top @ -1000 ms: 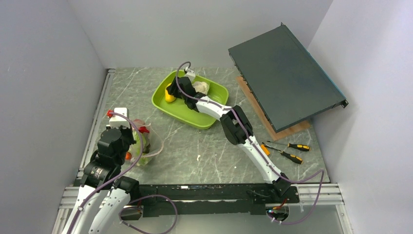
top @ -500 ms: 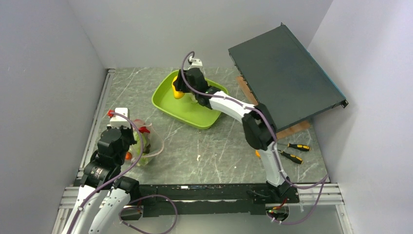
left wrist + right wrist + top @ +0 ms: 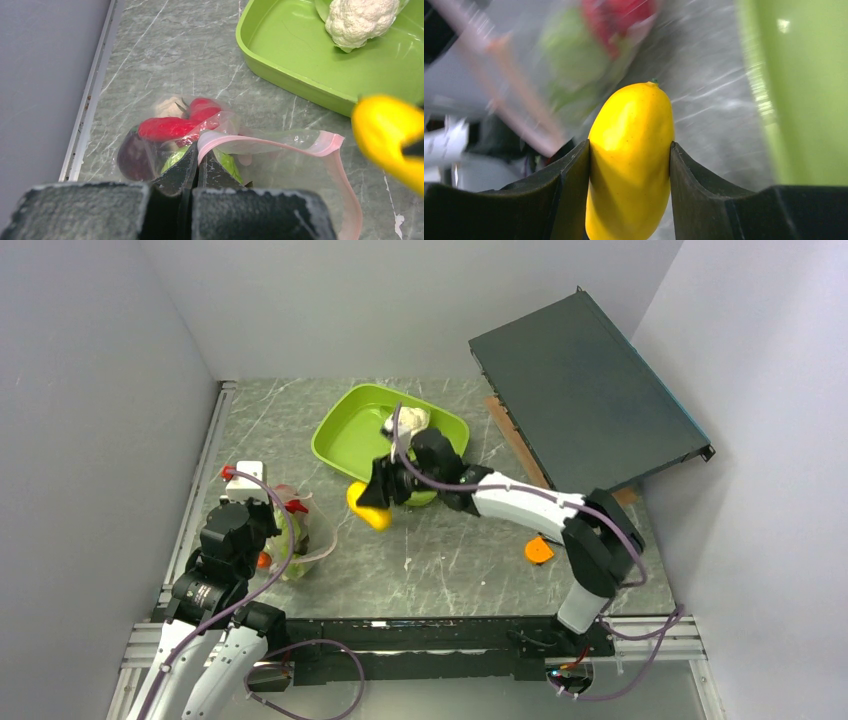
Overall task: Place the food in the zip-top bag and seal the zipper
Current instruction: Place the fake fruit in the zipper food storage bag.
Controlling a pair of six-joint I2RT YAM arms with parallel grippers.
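My right gripper (image 3: pixel 378 502) is shut on a yellow toy fruit (image 3: pixel 631 155), held above the table between the lime-green tray (image 3: pixel 340 440) and the zip-top bag (image 3: pixel 305 535); the fruit also shows in the top view (image 3: pixel 367 506) and the left wrist view (image 3: pixel 390 140). My left gripper (image 3: pixel 197 152) is shut on the bag's pink zipper rim (image 3: pixel 270 142), holding the mouth open. Inside the bag lie red (image 3: pixel 170 127), dark purple (image 3: pixel 132 157) and green (image 3: pixel 227 162) food. A white cauliflower (image 3: pixel 360 20) lies in the tray.
An orange disc (image 3: pixel 538 550) lies on the table at the right. A dark flat box (image 3: pixel 585 395) leans on a wooden board at the back right. Grey walls close in on the left, back and right.
My right arm lifted the yellow fruit out of the tray and swung it toward the table's front edge, toward the bag. The left gripper and the bag have not moved.
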